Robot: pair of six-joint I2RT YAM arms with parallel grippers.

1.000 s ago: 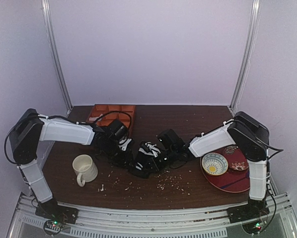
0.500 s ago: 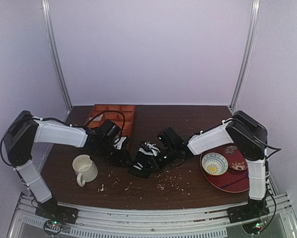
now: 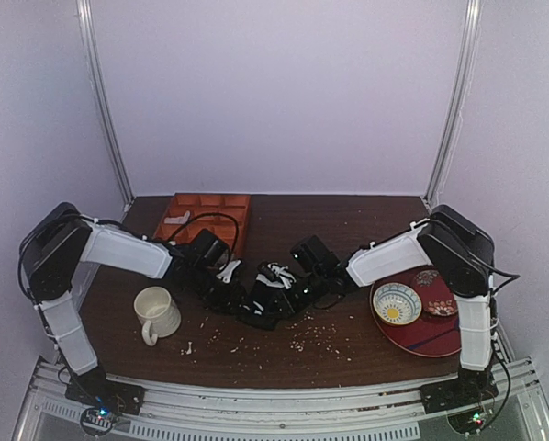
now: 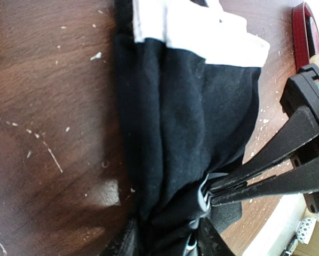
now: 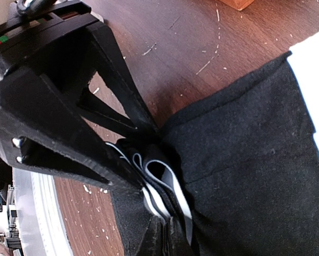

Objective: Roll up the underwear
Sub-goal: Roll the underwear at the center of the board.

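The black underwear [image 3: 267,299] with white edging lies bunched at the table's middle, between both grippers. I cannot make out a second brief apart from it. My left gripper [image 3: 232,292] is shut on its left end. In the left wrist view the black fabric [image 4: 191,117] with a white band runs away from that gripper [image 4: 170,237], and the right gripper's fingers [image 4: 266,160] pinch its far side. My right gripper [image 3: 295,285] is shut on its right end. In the right wrist view that gripper [image 5: 167,229] clamps folded white-edged layers of the fabric [image 5: 255,160].
A white mug [image 3: 157,312] stands left of the underwear. An orange compartment tray [image 3: 210,211] sits at the back. A red plate [image 3: 438,342] at the right holds a patterned bowl [image 3: 397,303] and a small dish [image 3: 440,306]. Crumbs [image 3: 316,333] lie along the front.
My left gripper has hardly moved and is still at the underwear's left end. The right arm has hardly moved.
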